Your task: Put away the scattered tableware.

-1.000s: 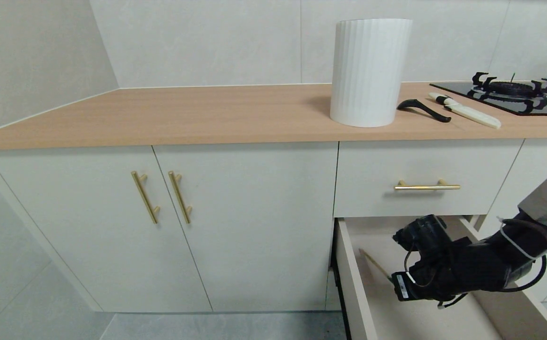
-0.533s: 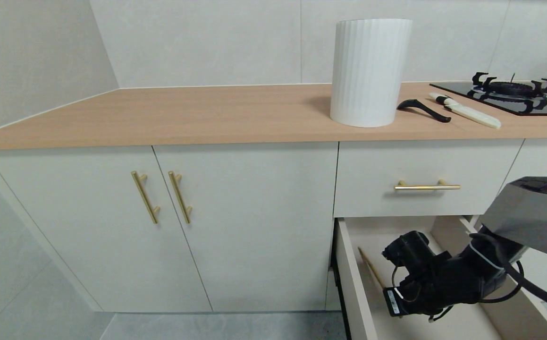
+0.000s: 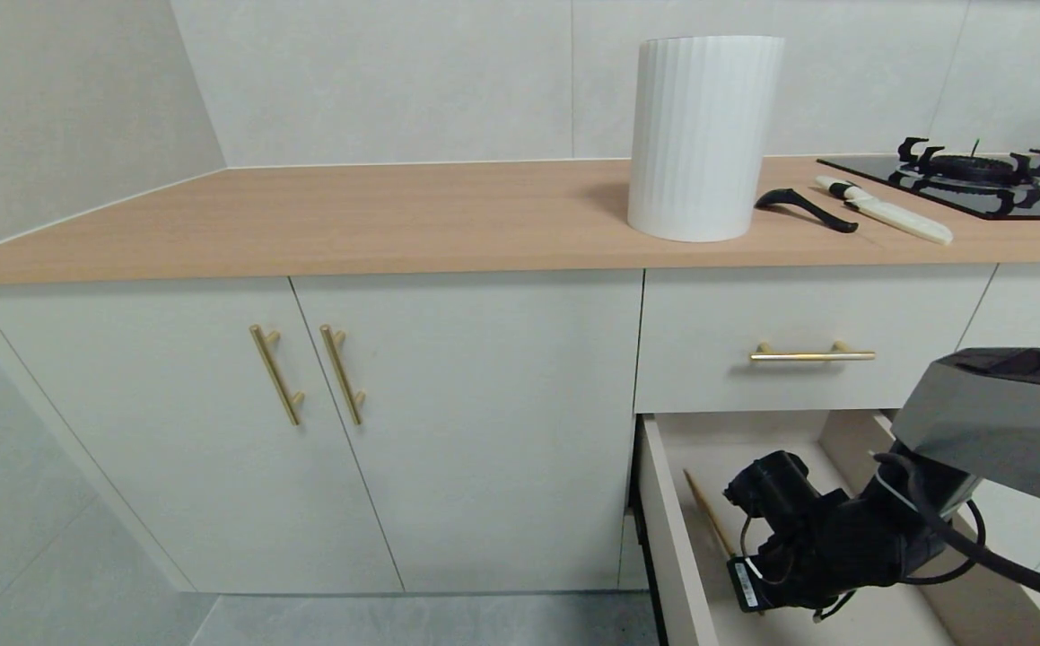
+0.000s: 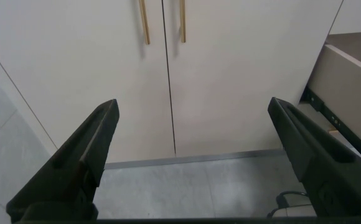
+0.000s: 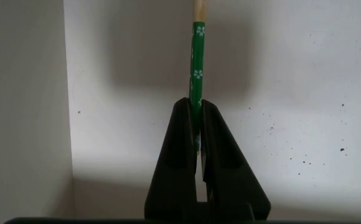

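My right gripper is shut on a green chopstick with small white flowers and a bare wooden end. It is down inside the open lower drawer, close to the drawer's left wall. In the head view the chopstick slants along that wall, ahead of the right gripper. On the counter lie a black-handled utensil and a white knife. My left gripper is open and holds nothing, low in front of the cabinet doors.
A tall white ribbed canister stands on the wooden counter, just left of the utensils. A black gas hob is at the far right. The upper drawer above the open one is shut.
My right arm has moved left and lower into the drawer, carrying the chopstick closer to the drawer's left wall. The things on the counter have not moved.
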Controlling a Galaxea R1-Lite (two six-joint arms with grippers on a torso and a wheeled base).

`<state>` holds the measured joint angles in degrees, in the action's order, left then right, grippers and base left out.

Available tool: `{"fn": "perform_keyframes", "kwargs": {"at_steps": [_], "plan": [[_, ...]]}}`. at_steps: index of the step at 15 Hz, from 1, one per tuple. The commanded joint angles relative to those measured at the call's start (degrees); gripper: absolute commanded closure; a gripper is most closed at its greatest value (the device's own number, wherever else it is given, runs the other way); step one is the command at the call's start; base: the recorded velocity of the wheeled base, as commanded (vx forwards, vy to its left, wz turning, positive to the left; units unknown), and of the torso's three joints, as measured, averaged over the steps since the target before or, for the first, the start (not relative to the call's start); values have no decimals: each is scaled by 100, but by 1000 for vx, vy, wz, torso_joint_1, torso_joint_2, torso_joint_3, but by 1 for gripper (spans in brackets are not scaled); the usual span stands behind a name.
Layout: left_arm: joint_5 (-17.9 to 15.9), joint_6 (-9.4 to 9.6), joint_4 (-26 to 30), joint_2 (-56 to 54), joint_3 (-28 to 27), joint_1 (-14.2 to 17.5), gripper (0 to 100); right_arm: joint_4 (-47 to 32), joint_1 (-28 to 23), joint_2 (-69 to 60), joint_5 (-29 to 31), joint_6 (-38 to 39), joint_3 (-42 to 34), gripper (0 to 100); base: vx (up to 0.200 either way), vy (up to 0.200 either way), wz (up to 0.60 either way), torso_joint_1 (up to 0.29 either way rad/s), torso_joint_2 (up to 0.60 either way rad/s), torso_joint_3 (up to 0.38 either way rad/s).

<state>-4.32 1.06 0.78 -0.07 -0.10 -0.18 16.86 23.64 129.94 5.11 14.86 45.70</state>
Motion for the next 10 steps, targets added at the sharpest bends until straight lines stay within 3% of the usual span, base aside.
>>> {"fn": "perform_keyframes", "kwargs": {"at_steps": [1, 7, 10], "plan": [[1, -1, 1, 7, 1, 1, 0, 37, 1, 5, -1, -1, -9, 0, 0, 0, 0, 0, 0, 0], [1, -1, 1, 7, 1, 1, 0, 63, -8, -30, 8, -1, -26, 0, 0, 0, 0, 0, 0, 0], [1, -1, 1, 7, 1, 1, 0, 10, 9, -847, 78, -53, -308, 0, 0, 0, 0, 0, 0, 0]]}}
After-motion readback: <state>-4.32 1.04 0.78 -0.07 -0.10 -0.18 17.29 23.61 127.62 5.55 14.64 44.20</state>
